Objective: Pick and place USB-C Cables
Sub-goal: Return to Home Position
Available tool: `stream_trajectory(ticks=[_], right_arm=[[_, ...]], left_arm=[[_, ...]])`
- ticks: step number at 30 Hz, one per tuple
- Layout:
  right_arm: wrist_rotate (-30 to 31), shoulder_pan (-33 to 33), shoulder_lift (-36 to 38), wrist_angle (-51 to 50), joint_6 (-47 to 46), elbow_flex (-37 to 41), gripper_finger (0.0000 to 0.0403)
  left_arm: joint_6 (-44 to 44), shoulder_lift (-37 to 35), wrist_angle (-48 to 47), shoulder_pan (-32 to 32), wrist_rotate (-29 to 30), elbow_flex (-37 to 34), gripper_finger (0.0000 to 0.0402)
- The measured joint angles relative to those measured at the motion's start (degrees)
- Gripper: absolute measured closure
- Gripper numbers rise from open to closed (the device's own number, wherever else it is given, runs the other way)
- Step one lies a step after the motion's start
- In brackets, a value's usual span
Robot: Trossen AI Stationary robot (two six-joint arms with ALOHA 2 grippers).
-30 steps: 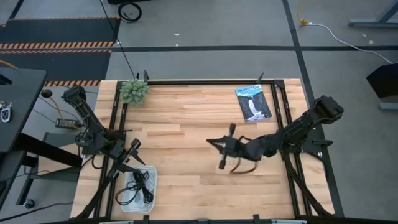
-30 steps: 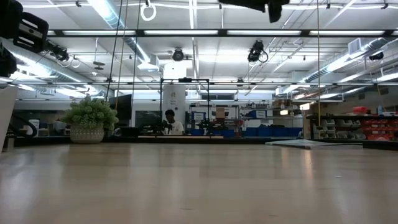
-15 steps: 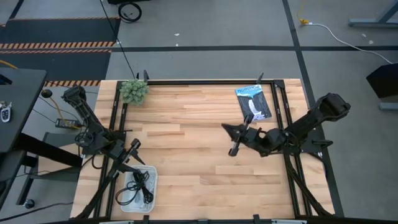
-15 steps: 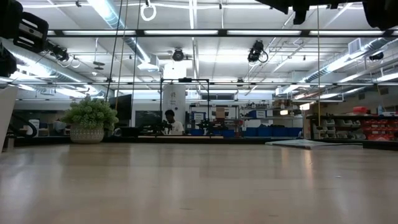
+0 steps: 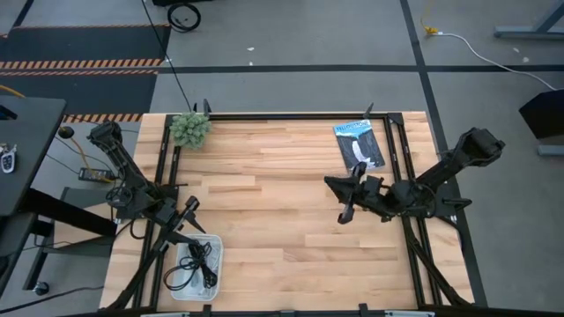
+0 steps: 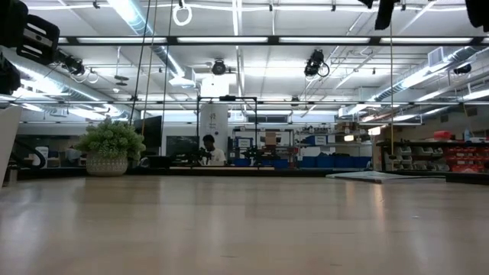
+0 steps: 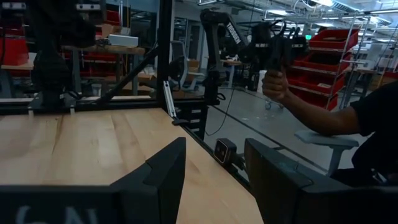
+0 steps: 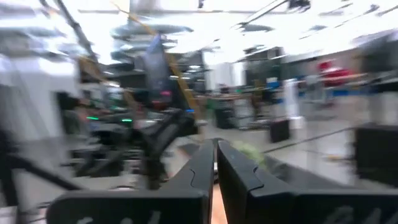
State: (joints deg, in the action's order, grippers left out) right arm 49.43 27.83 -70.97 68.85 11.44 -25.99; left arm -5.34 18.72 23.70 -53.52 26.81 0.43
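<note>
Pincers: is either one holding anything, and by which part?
Nothing is held. Left pincer open and empty; right pincer shut on nothing. Cables lie in the bin.

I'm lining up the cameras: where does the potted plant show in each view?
High view: potted plant at the table's top-left corner.
Low view: plant left of centre, at the far edge.
Left wrist view: not in it.
Right wrist view: too blurred to tell.
Shared landmark: flat packet, right of the plant in high and low views.

The USB-C Cables (image 5: 196, 267) lie in a bin (image 5: 218, 251) at the table's (image 5: 264, 211) front left corner. A plant (image 5: 189, 129) stands at the back left corner, and a packet (image 5: 359, 145) lies near the back right edge.
</note>
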Motion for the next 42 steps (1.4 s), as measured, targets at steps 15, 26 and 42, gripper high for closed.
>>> stream_trajectory(ticks=[15,26,42], right_arm=[[-36.04,-15.33,-3.79,-4.05,-32.00,5.83,0.0375],[-49.28,-14.87,5.54,-4.32,-28.82,6.34,0.0376],[-40.91,-14.73,14.69,13.77,-28.20,25.60,0.0380]], left_arm=[[0.02,0.00,0.04,0.00,0.00,-0.02,0.0230],[0.07,0.00,0.00,0.00,0.00,-0.02,0.0230],[0.03,0.02,0.01,-0.02,-0.02,-0.02,0.0230]])
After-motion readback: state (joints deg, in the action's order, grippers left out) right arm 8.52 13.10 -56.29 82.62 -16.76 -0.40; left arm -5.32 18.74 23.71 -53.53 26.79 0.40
